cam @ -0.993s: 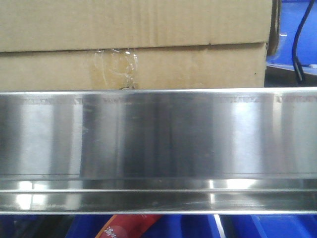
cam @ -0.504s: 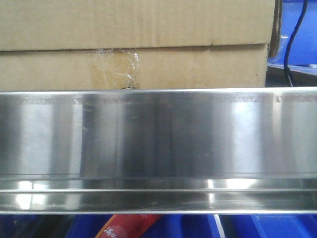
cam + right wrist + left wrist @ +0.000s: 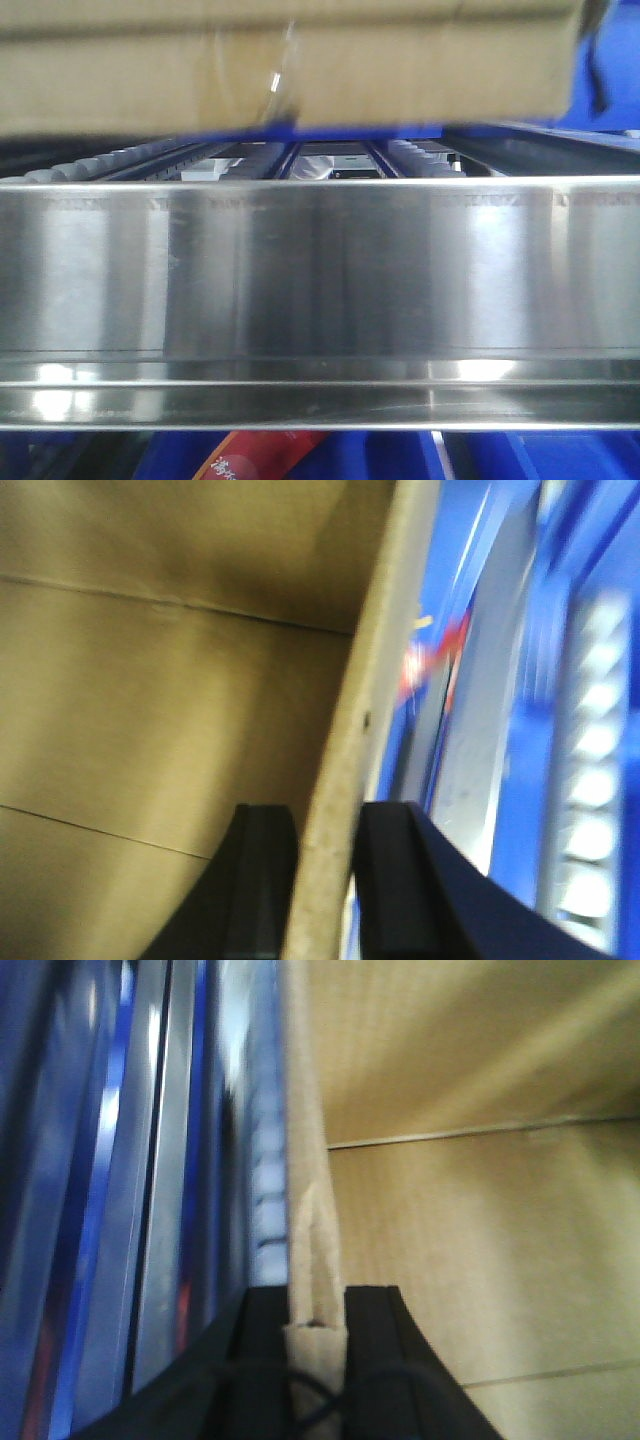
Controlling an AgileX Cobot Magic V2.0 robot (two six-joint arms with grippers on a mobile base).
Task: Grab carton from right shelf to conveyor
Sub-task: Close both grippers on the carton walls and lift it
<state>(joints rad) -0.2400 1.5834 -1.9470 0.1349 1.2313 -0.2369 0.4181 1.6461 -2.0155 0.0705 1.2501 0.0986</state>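
The brown carton (image 3: 300, 70) hangs above the right shelf's steel front band (image 3: 320, 270), with clear tape on its face; its bottom edge is clear of the pale roller tracks (image 3: 150, 160). In the left wrist view my left gripper (image 3: 318, 1305) is shut on the carton's upright wall edge (image 3: 305, 1160), with the box's inside (image 3: 480, 1210) to the right. In the right wrist view my right gripper (image 3: 325, 825) is shut on the opposite wall edge (image 3: 385, 650), with the box's inside (image 3: 150, 680) to the left. The conveyor is out of view.
Blue frame rails (image 3: 290, 150) and roller tracks run back behind the steel band. Blue bins (image 3: 540, 455) and a red packet (image 3: 255, 460) lie below the band. A black cable (image 3: 595, 70) hangs at the upper right.
The carton has risen off the shelf. Its lower edge now stands above the steel band, and the rollers under it show. It has also shifted slightly right.
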